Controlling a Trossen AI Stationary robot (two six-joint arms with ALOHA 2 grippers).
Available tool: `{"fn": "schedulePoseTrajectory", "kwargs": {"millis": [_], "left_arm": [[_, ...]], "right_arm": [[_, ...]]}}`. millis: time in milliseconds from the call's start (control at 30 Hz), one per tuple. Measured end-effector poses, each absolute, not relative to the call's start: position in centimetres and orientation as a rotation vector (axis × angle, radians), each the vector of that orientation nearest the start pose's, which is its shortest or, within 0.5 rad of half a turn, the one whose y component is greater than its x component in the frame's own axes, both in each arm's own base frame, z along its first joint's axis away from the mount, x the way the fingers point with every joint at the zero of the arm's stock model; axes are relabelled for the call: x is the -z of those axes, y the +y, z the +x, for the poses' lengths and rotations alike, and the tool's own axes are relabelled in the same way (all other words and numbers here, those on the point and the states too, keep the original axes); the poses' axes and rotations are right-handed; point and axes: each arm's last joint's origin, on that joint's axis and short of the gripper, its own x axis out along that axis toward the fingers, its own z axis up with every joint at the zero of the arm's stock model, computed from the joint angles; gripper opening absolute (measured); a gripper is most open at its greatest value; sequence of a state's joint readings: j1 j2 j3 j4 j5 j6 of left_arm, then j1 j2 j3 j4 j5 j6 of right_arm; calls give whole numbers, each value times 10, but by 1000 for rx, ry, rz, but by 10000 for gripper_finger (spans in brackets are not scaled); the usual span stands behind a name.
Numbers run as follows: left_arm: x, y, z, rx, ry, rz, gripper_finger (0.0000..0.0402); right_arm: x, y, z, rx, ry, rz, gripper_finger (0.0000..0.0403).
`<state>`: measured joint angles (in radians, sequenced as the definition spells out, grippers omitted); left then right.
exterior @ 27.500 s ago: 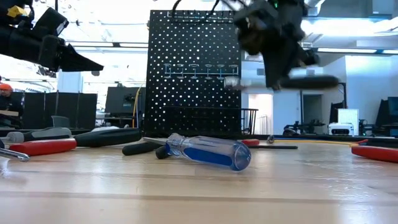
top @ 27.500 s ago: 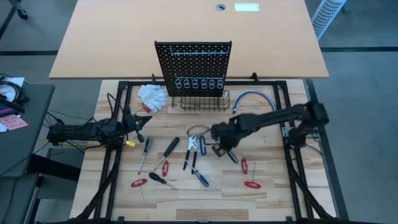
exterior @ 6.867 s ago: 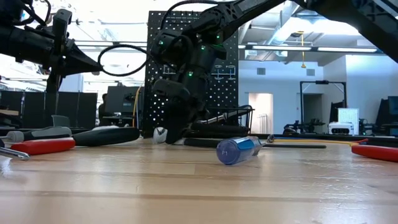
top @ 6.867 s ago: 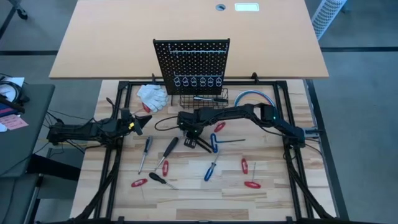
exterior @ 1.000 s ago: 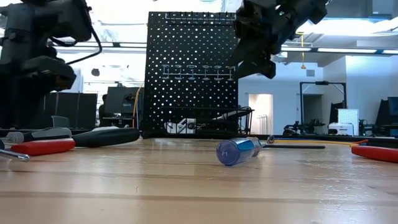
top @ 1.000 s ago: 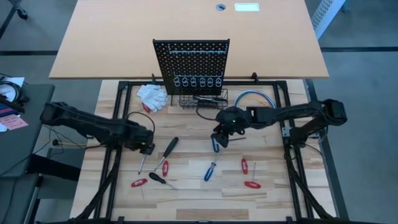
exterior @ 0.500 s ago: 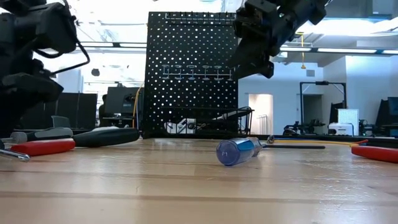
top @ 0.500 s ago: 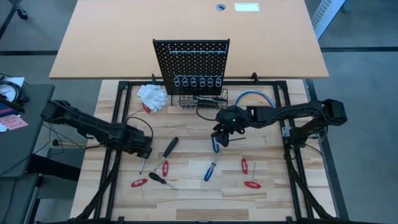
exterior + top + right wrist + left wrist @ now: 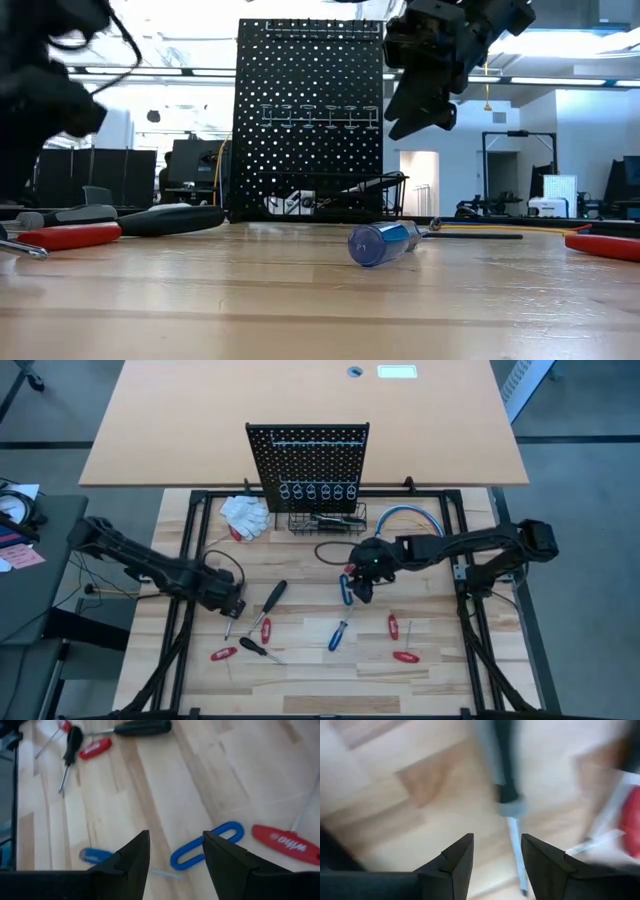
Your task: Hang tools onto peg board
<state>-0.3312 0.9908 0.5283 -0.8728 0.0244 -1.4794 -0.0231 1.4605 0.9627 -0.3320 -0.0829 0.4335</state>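
Note:
The black peg board (image 9: 308, 458) stands upright at the table's far side, with tools lying in its wire basket (image 9: 328, 520). My left gripper (image 9: 496, 851) is open, low over a thin black-handled screwdriver (image 9: 506, 795) that lies flat on the table; its silver shaft (image 9: 516, 847) runs between the fingers, untouched as far as shows. My right gripper (image 9: 176, 851) hangs open in the air (image 9: 420, 95) above the blue T-shaped hex key (image 9: 207, 845), which lies flat on the wood (image 9: 346, 589).
Loose tools lie on the near half of the table: a thick black screwdriver (image 9: 274, 596), red-handled ones (image 9: 265, 629) (image 9: 393, 626) (image 9: 405, 656), a blue screwdriver (image 9: 338, 634). White gloves (image 9: 245, 513) and a blue cable (image 9: 410, 515) lie beside the board.
My left gripper has come down and a little toward the near edge, onto the thin black screwdriver, opening. My right gripper has shifted slightly toward the table's far side above the blue hex key. The pliers have gone from the middle of the table, and the blue screwdriver has shifted.

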Motion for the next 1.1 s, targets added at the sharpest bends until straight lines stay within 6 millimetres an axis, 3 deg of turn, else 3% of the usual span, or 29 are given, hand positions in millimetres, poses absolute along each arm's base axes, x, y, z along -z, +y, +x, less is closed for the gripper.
{"fn": "schedulePoseTrajectory", "kwargs": {"millis": [200,367,600,700,800,900,1100], "left_arm": [[-176,-69,133,-697,1131,-989,158],[-162,-74,131,-802,1098,-991,158],[-145,-84,145,-801,1115,-945,152],[-138,-86,147,-841,1131,-917,124],[-136,-85,147,-883,1127,-916,65],[-146,-85,150,-861,1086,-898,13],[-207,-83,171,-692,822,-692,5]], "right_arm": [[-230,5,300,114,834,432,187],[-231,8,300,118,825,422,187],[-231,4,300,130,823,427,187],[-231,4,300,131,822,426,187],[-232,4,302,126,806,427,187],[-240,4,304,107,734,431,187],[-286,-4,301,76,502,453,187]]}}
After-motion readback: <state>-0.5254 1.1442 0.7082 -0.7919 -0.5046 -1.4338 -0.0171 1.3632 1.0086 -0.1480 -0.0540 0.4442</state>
